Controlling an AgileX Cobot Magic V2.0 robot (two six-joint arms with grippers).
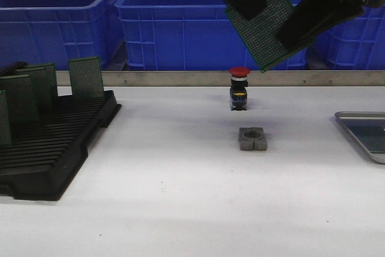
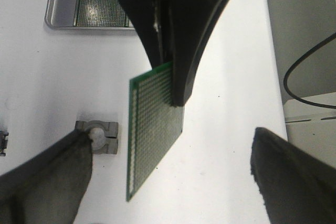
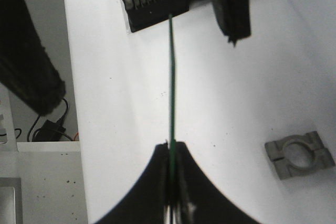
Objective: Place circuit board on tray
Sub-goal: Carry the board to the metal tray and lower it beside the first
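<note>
One board [image 2: 100, 10] already lay on tray [image 1: 355, 123] | right gripper [image 3: 172, 153] clamped second board [image 1: 267, 25] aloft | left gripper [image 2: 168, 169] wide | placing remained

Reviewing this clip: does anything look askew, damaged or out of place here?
Nothing looks damaged. The circuit board hangs tilted in mid-air, clamped by the right tool, while the left tool is open around it. One board already lies flat in the tray.

I see the green perforated circuit board [image 1: 269, 25] tilted in mid-air; the shallow silver-grey metal tray [image 1: 350, 117] lies on the table's right edge.
</note>
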